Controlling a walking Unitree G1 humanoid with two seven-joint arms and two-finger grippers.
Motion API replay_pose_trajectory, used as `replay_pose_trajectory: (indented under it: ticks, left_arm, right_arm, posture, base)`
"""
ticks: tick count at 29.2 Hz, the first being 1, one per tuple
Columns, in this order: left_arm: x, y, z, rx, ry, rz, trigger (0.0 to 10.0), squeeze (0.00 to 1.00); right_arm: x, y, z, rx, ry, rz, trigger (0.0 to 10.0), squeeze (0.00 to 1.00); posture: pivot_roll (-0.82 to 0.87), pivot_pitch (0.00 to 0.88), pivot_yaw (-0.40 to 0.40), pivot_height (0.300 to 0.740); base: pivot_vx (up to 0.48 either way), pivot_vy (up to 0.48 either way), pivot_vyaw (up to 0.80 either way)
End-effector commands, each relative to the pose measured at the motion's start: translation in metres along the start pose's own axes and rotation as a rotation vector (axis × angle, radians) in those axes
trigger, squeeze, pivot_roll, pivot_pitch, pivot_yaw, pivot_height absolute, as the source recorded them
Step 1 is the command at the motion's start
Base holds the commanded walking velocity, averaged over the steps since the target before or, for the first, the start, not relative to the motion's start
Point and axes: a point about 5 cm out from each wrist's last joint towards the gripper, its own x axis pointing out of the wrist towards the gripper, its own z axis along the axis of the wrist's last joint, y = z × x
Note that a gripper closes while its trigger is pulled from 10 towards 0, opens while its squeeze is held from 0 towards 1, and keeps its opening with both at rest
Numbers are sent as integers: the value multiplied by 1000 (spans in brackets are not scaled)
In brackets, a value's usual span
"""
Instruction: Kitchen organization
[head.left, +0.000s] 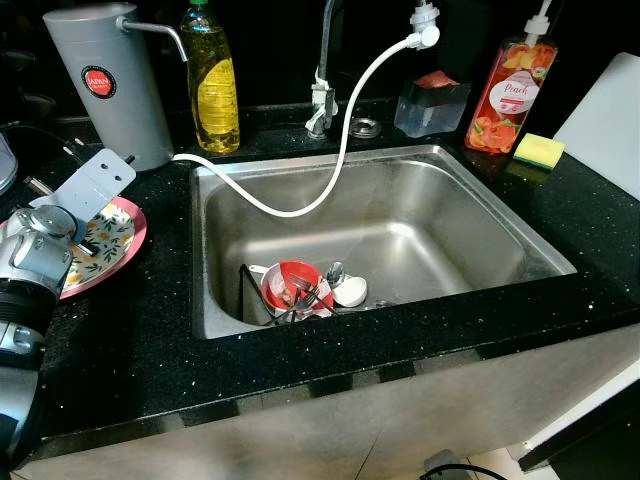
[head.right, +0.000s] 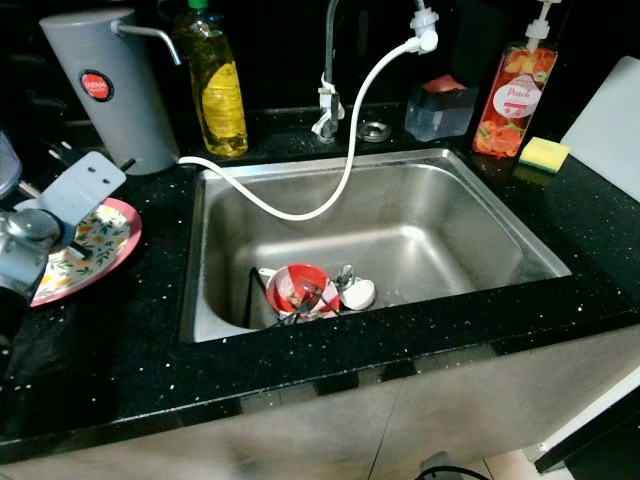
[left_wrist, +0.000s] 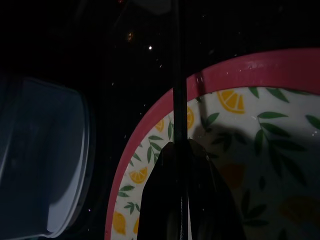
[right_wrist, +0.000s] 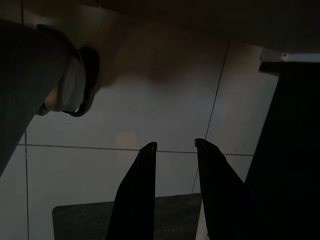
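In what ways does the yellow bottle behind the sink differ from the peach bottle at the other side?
The yellow bottle holds clear yellow liquid and has a green cap; the peach bottle is orange-red with fruit pictures and has a white pump. The yellow bottle stands left of the faucet, beside the grey dispenser; the peach bottle stands right of it, by the yellow sponge. Both stand upright on the black counter.

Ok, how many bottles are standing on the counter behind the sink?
2: a yellow dish soap bottle at the sink's back left, and a peach pump bottle at its back right.
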Motion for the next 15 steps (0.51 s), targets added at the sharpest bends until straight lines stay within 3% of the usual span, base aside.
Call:
replay_pose_trajectory:
  ticks: [1,3,4,5,6,8,9,10,11,13,15]
  left_arm:
    - [2,-5,-18,-3,62,-27,0,0]
    - [0,1,-8,-39,12,17,0,0]
    - [-3,9,7,-108,-65,56,10000,0]
    - [-3,9,7,-108,-65,56,10000,0]
    - [-8,15,24,-202,-153,69,10000,0]
    - [-8,15,24,-202,-153,69,10000,0]
    - [-16,19,42,-307,-261,41,10000,0]
    - [-16,19,42,-307,-261,41,10000,0]
    - [-30,8,68,-396,-417,-108,10000,0]
    - [-30,8,68,-396,-417,-108,10000,0]
    - [-55,-16,96,-477,-608,-374,10000,0]
  right_arm:
    - [0,2,0,3,-3,6,10000,0]
    - [0,3,0,3,-3,7,10000,0]
    - [0,3,0,2,-2,7,10000,0]
    - [0,3,0,2,-2,7,10000,0]
    - [0,2,-1,2,-1,7,10000,0]
    - [0,2,-1,2,-1,7,10000,0]
    - [0,2,-1,2,-1,6,10000,0]
    - [0,2,-1,2,-1,6,10000,0]
    - [0,1,-2,0,1,5,10000,0]
    - [0,1,-2,0,1,5,10000,0]
    - [-1,0,-4,-2,5,4,10000,0]
  posture:
    - [89,0,-37,740]
    - [89,0,-37,740]
    - [89,0,-37,740]
    - [89,0,-37,740]
    - [89,0,-37,740]
    - [89,0,-37,740]
    - [85,0,-38,740]
    - [85,0,-38,740]
    - [87,0,-42,740]
    - [87,0,-42,740]
    - [82,0,-40,740]
  base:
    - [0,0,0]
    - [0,0,0]
    - [0,0,0]
    - [0,0,0]
    - [0,0,0]
    - [0,0,0]
    - [0,0,0]
    - [0,0,0]
    - [0,0,0]
    - [0,0,0]
    - [0,0,0]
